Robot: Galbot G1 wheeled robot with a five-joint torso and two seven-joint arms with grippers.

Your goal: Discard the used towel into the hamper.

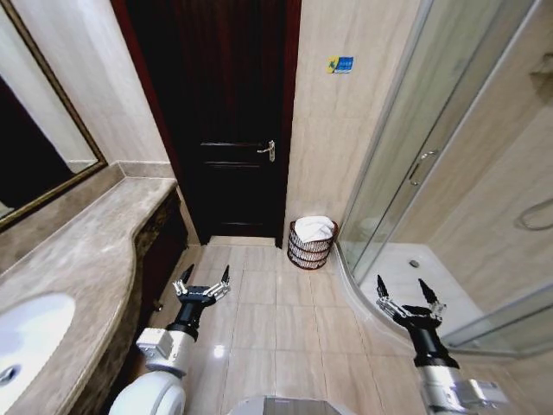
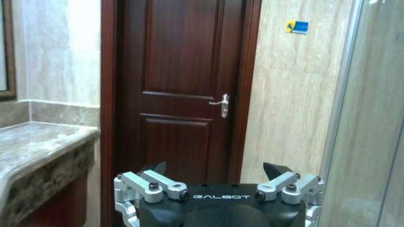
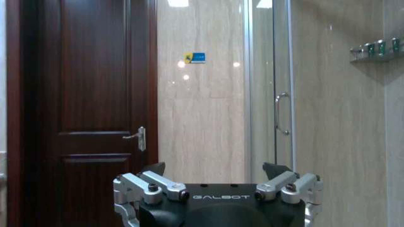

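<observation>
from the head view, the hamper [image 1: 311, 245] stands on the tile floor by the wall, between the dark door [image 1: 226, 121] and the glass shower [image 1: 432, 156]. a white towel [image 1: 314, 228] already lies folded in its top, so the drop looks done. the towel should be soft, light and floppy, best pinched at a raised fold; the wire hamper looks light and easy to tip. the left gripper [image 1: 204, 278] and right gripper [image 1: 404, 290] are held level high above the floor, well apart from the hamper, fingers spread and empty. the counter [image 1: 78, 259] runs along the left and the shower's curved sill crowds the right.

at the left wrist, the prongs stand apart, facing the door and its handle [image 2: 222, 104].

at the right wrist, the prongs are likewise apart, facing the door and shower.
</observation>
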